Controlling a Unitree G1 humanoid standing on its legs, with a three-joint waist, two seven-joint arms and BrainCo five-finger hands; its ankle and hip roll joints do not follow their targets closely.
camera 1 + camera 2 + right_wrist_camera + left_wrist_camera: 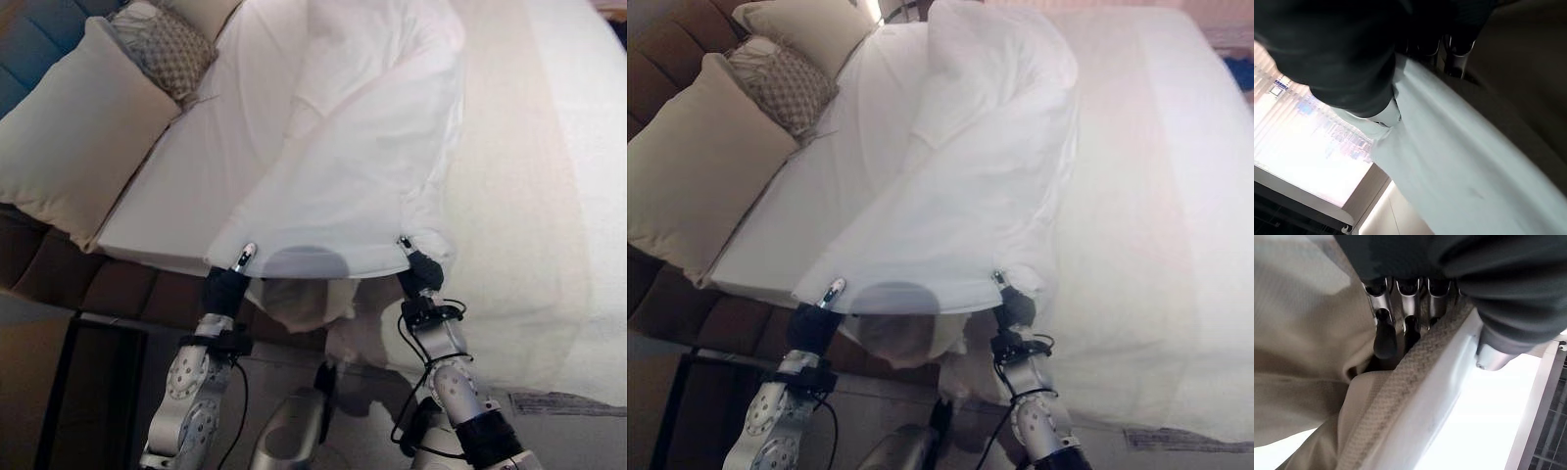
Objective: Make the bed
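Left robot hand [227, 284] and right robot hand [421, 269] apparently both pinch the duvet [343, 186] edge.

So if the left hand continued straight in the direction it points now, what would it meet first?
Probably the white duvet itself: the left hand already holds its near edge and points almost level over the bed. Depth is unclear; the patterned cushion lies much farther.

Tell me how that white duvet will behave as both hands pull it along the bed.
The white duvet will probably stay floppy: it sags between the left hand and right hand. It looks puffy and light, heaped in folds. Its far bunched part may drag and wrinkle rather than slide flat.
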